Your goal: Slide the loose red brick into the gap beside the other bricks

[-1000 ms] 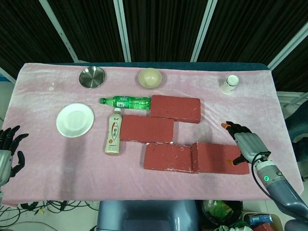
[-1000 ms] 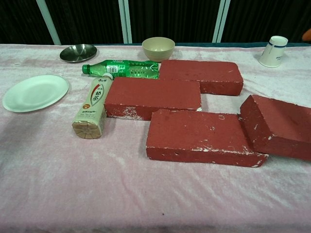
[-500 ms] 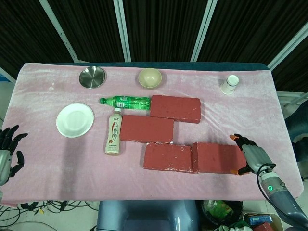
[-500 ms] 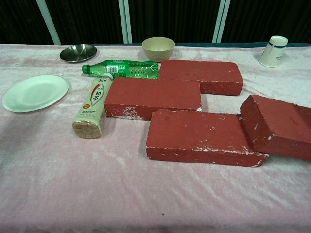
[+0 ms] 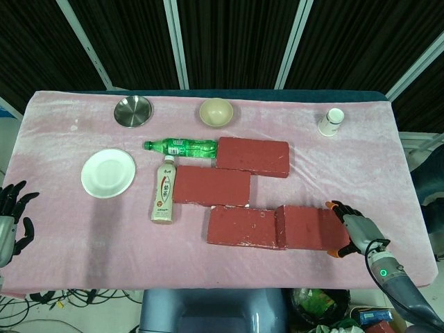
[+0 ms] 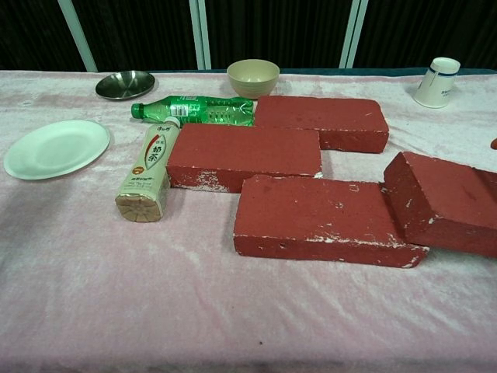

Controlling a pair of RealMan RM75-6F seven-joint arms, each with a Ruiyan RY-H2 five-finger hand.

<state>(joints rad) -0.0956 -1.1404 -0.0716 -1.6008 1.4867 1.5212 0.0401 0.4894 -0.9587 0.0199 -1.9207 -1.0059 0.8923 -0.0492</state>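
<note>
- Four red bricks lie on the pink-covered table [image 5: 69,236], stepped down from the far brick [image 5: 252,156] to the near right.
- The loose brick [image 5: 311,227] is the rightmost one; its left end touches the right end of the front brick [image 5: 243,227] and, in the chest view, rides slightly up on it, so it sits tilted.
- The middle brick [image 5: 211,186] lies just behind the front brick and just in front of the far brick.
- The right hand [image 5: 352,227] is at the right end of the loose brick, fingers [image 5: 338,208] spread around that end but not yet touching it; it grips nothing.
- The left hand [image 5: 12,218] is at the table's left edge, well apart from the bricks, fingers apart and empty.
- A green bottle [image 5: 180,147] lies on its side, touching the left end of the far brick.
- A beige drink bottle [image 5: 164,190] lies just left of the middle brick.
- A white plate [image 5: 108,173] sits left of the beige bottle.
- Behind the bricks stand a metal dish [image 5: 133,111] and a beige bowl [image 5: 216,112]; a paper cup [image 5: 331,122] stands far right of them.
</note>
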